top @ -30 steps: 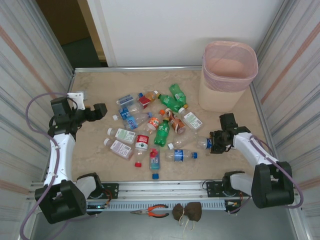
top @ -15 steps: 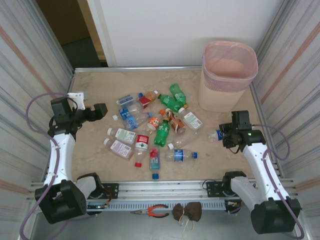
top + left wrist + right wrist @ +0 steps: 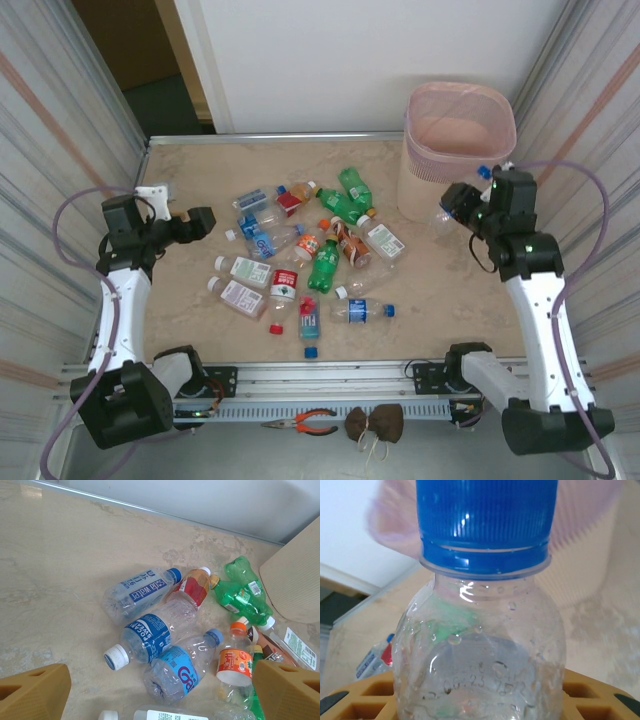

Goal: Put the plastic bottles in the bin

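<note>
While the right gripper (image 3: 468, 205) pinches one blue-capped clear bottle (image 3: 480, 630) beside the bin (image 3: 428, 190), not yet above its rim, the other plastic bottles (image 3: 325, 262) lie scattered on the table (image 3: 200, 170); the left gripper (image 3: 203, 222) hovers spread, holding nothing.

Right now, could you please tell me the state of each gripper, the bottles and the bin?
left gripper: open, holding nothing, above the left side of the table.
right gripper: shut on the blue-capped bottle, raised beside the bin.
blue-capped bottle: clear, cap on, held off the table.
other bottles: lying clustered on the table.
bin: upright, top open.
</note>
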Controlling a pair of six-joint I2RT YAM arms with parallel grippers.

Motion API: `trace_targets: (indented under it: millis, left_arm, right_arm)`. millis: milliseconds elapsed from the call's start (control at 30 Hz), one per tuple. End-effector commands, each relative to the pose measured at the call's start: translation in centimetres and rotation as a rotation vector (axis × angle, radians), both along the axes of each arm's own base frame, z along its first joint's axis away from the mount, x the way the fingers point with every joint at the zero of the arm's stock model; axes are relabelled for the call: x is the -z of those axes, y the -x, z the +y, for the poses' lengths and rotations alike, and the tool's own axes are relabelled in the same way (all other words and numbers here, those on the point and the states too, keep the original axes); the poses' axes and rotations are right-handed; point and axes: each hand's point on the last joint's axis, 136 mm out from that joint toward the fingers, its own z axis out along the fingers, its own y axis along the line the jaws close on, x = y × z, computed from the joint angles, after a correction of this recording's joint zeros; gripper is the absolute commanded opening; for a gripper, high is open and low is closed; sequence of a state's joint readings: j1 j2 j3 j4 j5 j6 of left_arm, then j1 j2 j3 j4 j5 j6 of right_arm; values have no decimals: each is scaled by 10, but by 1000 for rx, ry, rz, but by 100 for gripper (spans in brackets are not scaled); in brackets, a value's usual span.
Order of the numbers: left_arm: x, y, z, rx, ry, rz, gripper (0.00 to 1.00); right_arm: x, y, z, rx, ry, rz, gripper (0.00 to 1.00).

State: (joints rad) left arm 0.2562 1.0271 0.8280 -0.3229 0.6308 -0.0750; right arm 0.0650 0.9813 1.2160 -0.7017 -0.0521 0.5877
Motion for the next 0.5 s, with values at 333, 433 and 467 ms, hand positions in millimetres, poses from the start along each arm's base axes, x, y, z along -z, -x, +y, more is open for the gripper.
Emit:
trace_targets:
  millis: [333, 433, 467]
  left_arm:
    - [-6, -3, 5, -3, 0, -36, 94]
    - [-7, -3, 6, -5, -2, -41, 94]
    - [-6, -3, 6, -5, -1, -40, 94]
  right_arm:
    - [-82, -122, 29, -254, 186, -176, 44]
    - [-86, -147, 29, -270, 217, -160, 43]
    - [-91, -151, 28, -270, 224, -167, 44]
